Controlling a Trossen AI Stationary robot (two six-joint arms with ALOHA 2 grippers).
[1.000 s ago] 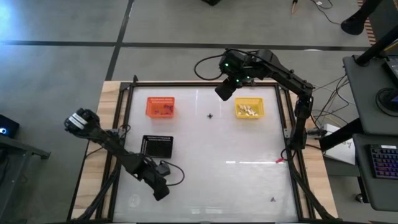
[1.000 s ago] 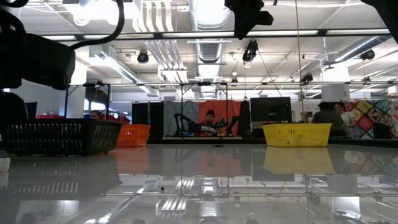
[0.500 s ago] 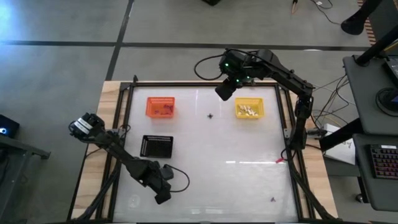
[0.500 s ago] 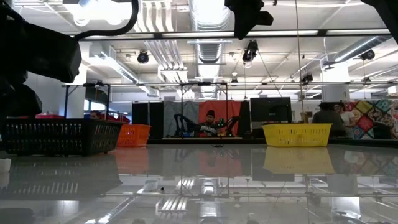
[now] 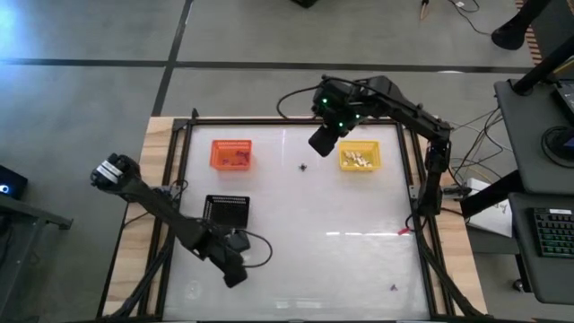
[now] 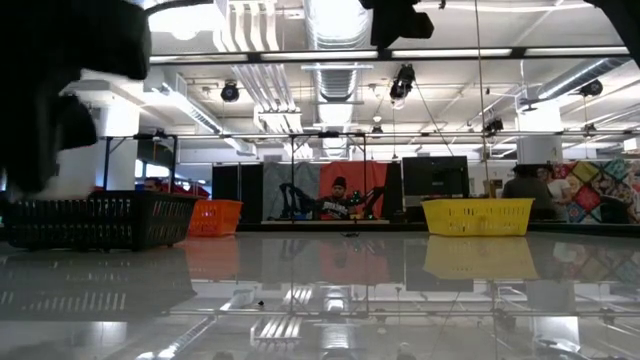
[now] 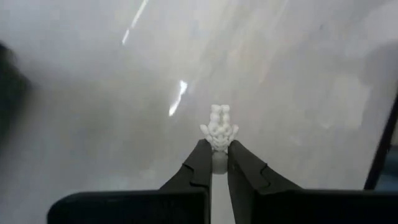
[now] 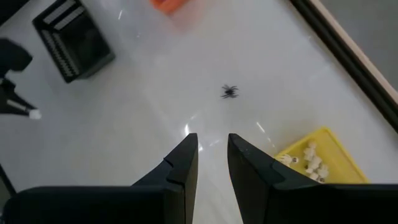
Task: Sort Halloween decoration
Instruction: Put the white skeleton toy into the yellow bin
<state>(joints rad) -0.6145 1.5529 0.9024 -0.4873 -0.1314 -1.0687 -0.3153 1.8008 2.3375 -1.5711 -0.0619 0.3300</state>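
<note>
**Left gripper is holding a little white trinket**

Nearest the front edge of the shiny white table (image 5: 305, 215), the left gripper (image 7: 216, 155) is pinching a tiny cream-white bumpy plastic trinket (image 7: 218, 127) between its two dark fingertips (image 7: 202, 155). The jaws are squeezed almost together on its lower end. The trinket is sticking straight out past the tips, so its long side is running the same way as the fingers, with the knobbly end pointing away from the arm. It looks very light and hard. It is so small that it could slip or pop out, so holding the thin end firmly but gently seems best.

A little farther back, the black rectangular plastic tray (image 5: 228, 211) is sitting just beside the left arm.

Farther on, near the middle of the back part of the table, a tiny dark spider-like trinket (image 5: 303, 166) is lying flat, legs spread all around, so it is not pointing any clear way. It looks light and thin-legged, and grabbing it across the body seems safest.

At the back, the small orange plastic basket (image 5: 230, 154) is holding dark bits, and the small yellow plastic basket (image 5: 360, 157) is holding whitish bits. The right gripper (image 8: 211, 152) is hanging above the table between them, near the spider, jaws partly open and holding nothing.
</note>
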